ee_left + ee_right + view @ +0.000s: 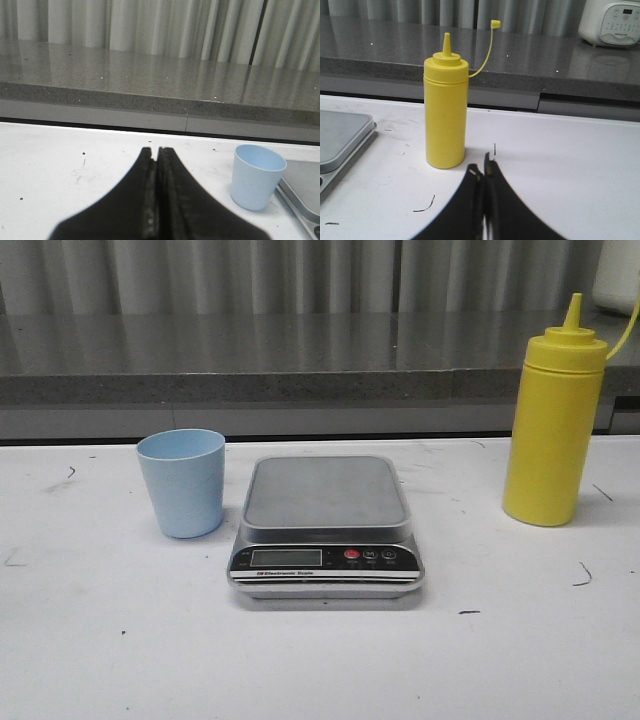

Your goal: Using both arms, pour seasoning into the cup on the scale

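Observation:
The pale blue cup (182, 483) stands upright on the white table just left of the silver scale (325, 525), whose platform is bare. The yellow seasoning bottle (555, 425) stands upright at the right, its tip cover hanging off on its tether. Neither gripper shows in the front view. In the left wrist view my left gripper (155, 151) is shut and empty, with the cup (257, 176) ahead and off to one side. In the right wrist view my right gripper (480, 167) is shut and empty, well back from the bottle (445, 116), which stands ahead and to the left.
A grey stone ledge (250, 365) runs along the back of the table under a pleated curtain. A white appliance (613, 22) sits on the ledge at the far right. The scale's corner (342, 137) shows beside the bottle.

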`<state>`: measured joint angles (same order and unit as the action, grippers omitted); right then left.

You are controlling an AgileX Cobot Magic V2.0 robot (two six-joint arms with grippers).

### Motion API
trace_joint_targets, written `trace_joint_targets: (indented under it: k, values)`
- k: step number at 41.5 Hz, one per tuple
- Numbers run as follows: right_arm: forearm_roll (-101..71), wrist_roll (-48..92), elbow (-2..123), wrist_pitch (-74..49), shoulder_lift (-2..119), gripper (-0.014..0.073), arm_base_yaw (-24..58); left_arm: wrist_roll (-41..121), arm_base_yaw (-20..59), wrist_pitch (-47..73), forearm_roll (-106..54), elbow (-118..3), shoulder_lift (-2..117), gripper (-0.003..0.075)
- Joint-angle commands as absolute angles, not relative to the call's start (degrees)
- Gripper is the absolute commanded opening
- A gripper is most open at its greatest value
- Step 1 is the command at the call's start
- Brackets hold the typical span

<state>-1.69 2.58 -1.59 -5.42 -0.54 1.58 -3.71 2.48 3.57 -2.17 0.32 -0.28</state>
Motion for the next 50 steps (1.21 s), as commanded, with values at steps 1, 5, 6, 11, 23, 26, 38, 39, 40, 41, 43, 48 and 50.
trace_joint_targets:
  k: [1,5,6,11,23,26,38,39,40,41,43,48,50]
  values:
    - [-1.8,2.9,-1.2,-0.7,-1.5,-0.0067,1.2,-3.8,2.8,-1.3,-2.7,1.7,-1.3,-0.002]
    - [-1.8,2.9,-1.2,-0.7,-1.5,-0.0067,1.2,-3.8,2.8,-1.3,-2.7,1.7,-1.3,-0.002]
    - [-1.8,2.9,-1.2,-0.7,-1.5,-0.0067,1.2,-3.8,2.8,-1.3,-2.7,1.7,-1.3,-0.002]
    - [-1.8,2.9,-1.2,-0.7,-1.5,-0.0067,1.2,-3.8,2.8,-1.3,-2.7,1.7,-1.3,-0.002]
    - [-1.8,2.9,-1.2,-0.7,-1.5,-0.0067,1.2,-3.8,2.8,-1.3,-2.7,1.7,-1.3,-0.002]
    - [-1.8,2.9,-1.2,1.0,-1.5,-0.0067,1.2,-3.8,2.8,-1.5,-2.7,1.7,-1.3,-0.002]
    - [-1.8,2.1,7.3,-0.9,-1.4,-0.0067,1.2,-3.8,2.8,-5.5,-3.1,-5.9,-1.1,-0.002]
    - [-1.8,2.1,9.3,-2.4,-1.1,-0.0067,1.2,-3.8,2.8,-4.6,-3.1,-7.8,-1.0,-0.002]
    - [-1.8,2.1,10.7,-4.5,-0.8,-0.0067,1.2,-3.8,2.8,-3.7,-3.1,-9.4,-0.8,-0.002]
    - [-1.8,2.1,13.2,-6.5,-0.1,-0.0067,1.3,-3.8,2.8,-1.9,-3.1,-11.6,-0.4,-0.002]
    - [-1.8,2.1,16.8,-10.0,1.6,-0.0067,1.3,-3.8,2.8,1.7,-3.0,-16.3,0.6,-0.002]
    - [-1.8,2.1,26.3,-17.8,8.0,-0.0067,1.3,-3.8,2.8,13.2,-2.9,-27.4,6.2,-0.002]
    - [-1.8,2.1,29.5,-20.0,10.7,-0.0067,1.3,-3.8,2.8,16.0,-2.9,-30.7,8.9,-0.002]
